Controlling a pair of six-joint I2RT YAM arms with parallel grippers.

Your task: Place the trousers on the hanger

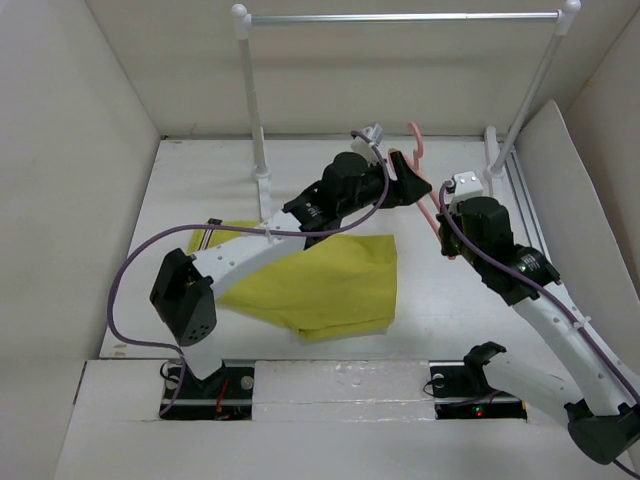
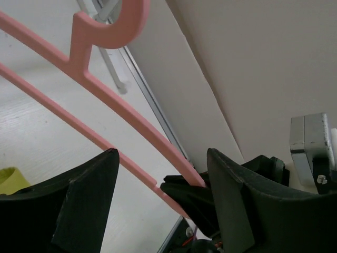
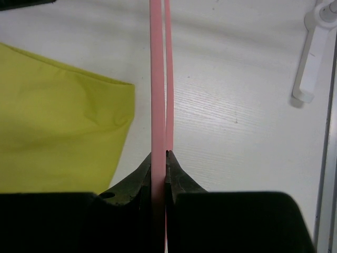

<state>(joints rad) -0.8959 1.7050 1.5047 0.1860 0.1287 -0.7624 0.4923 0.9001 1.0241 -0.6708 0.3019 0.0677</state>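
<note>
Pink hanger (image 3: pixel 157 79), just the one, is pinched edge-on in the right gripper (image 3: pixel 159 158). Its jaws are clenched on the thin bars, and it looks like the hanger is held up off the table (image 1: pixel 200 180). The left gripper (image 2: pixel 161 153) is released: its fingers stand apart on either side of the hanger's two bars with a gap on both sides, not gripping anything as far as I can see. From the top camera the hanger's long axis runs from the hook at the far side back toward the right wrist. The one pair of mustard trousers (image 1: pixel 320 280) lies flat and folded on the table, left of the hanger and nearer the bases, not touching it. The left arm stretches right over them, so I'd say that's the closer arm and the likely one to grab the cloth and feed it across the bar. Nothing's on the hanger yet. One white-posted rack (image 1: pixel 400 17) at the back, two arms.
</note>
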